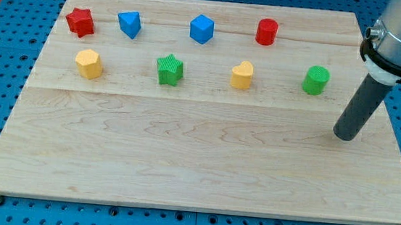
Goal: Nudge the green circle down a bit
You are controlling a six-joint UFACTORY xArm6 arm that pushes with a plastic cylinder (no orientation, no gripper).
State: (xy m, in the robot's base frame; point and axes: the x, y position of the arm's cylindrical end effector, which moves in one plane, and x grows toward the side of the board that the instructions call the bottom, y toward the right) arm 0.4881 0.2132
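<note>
Camera view: my tip (344, 137) sits lower right of green circle (316, 80), apart; no fingers, bare rod. Red cylinder (266, 31) upper left of the circle, yellow heart (242, 75) to its left.

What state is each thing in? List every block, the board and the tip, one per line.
Green circle block: upright, untouched, up-left of my tip.
Red cylinder block: upright, top row.
Blue cube block: top row, alone.
Blue triangle block: top row, alone.
Red star block: top row, leftmost.
Yellow hexagon block: second row, leftmost.
Green star block: second row.
Yellow heart block: second row.
Wooden board: flat.
My tip: on board, touching no block.
</note>
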